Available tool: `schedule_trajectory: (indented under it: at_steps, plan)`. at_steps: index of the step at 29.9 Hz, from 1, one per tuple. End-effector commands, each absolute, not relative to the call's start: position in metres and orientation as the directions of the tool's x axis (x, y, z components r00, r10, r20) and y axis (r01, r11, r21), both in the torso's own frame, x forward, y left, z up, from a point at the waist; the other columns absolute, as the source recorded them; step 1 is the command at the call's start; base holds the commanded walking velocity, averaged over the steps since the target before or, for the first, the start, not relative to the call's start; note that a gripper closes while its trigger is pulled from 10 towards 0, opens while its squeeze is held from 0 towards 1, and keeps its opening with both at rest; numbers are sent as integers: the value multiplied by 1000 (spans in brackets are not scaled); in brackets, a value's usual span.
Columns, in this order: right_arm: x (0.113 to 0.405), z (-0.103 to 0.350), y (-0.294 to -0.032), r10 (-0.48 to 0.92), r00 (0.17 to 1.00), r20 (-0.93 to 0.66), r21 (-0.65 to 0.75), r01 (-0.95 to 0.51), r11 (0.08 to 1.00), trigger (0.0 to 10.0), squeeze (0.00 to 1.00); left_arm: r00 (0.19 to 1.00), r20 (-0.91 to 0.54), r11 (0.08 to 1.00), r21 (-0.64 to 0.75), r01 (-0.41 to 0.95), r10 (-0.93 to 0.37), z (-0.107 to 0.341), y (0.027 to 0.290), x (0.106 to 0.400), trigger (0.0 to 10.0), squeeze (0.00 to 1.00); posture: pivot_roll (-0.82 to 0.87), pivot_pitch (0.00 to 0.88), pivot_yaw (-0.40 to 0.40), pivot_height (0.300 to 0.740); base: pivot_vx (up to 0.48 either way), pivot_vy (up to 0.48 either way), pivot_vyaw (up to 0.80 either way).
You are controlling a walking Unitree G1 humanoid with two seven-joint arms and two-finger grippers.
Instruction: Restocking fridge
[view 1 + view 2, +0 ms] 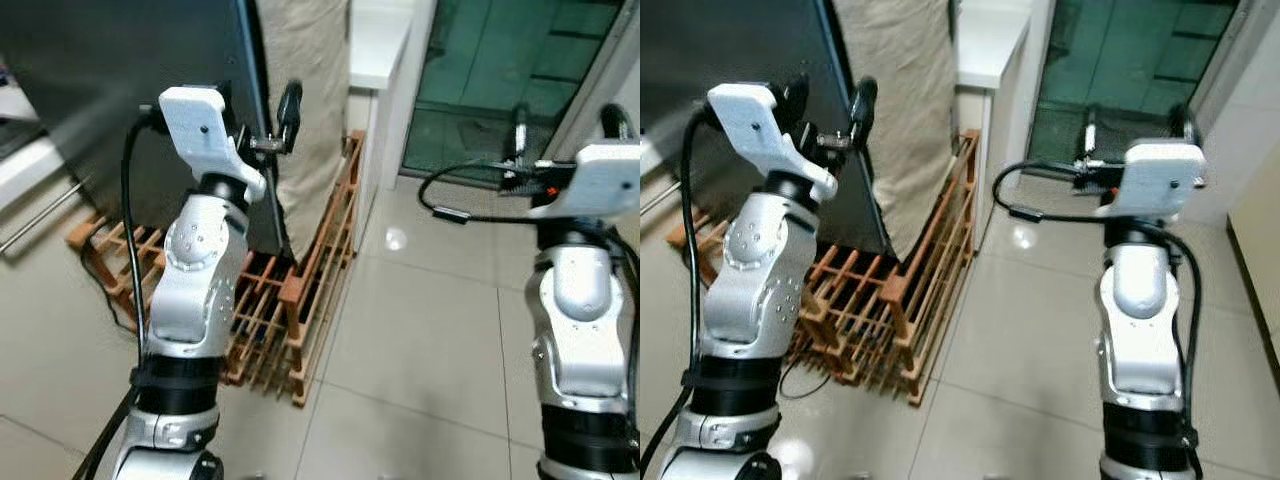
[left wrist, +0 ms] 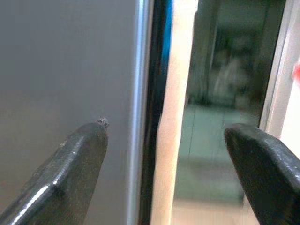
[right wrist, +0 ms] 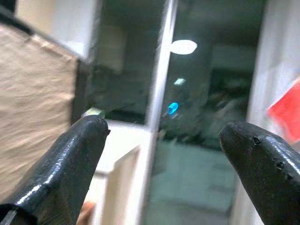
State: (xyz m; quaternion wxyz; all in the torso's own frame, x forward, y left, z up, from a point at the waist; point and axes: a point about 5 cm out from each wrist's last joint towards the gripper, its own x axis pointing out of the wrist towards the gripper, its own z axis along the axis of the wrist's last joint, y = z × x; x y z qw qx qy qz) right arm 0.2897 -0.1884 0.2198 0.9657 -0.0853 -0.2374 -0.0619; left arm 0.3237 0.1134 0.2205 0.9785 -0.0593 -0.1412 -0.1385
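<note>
Two raised arms frame my head view: the left gripper (image 1: pixel 262 120) spread at the dark fridge (image 1: pixel 120 90) door's edge, eleven o'clock; a wooden rack (image 1: pixel 290 300) below. Left wrist: fingers (image 2: pixel 79 159) straddle that edge. Right wrist: the right gripper (image 3: pixel 164 140) gapes, empty, toward a glass door (image 3: pixel 197 117).

No readable text, label, brand or number on anything in view

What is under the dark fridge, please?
A wooden slatted rack lies on the floor tiles under and beside the fridge. The fridge covers the rack's far part.
</note>
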Motion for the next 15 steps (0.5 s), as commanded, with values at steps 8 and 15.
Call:
schedule_trajectory:
  at_steps: [8,15]
  plan:
    - [294,173,-202,-134,958,253,-58,153,987,10000,0,963,109,960,-108,257,-246,183,104,337,10000,0,-125,18,37,740,0,0,0]
    - [288,167,-200,-124,964,236,-59,142,988,10000,0,963,78,954,-132,268,-259,180,87,355,10000,0,-144,26,48,740,0,0,0]
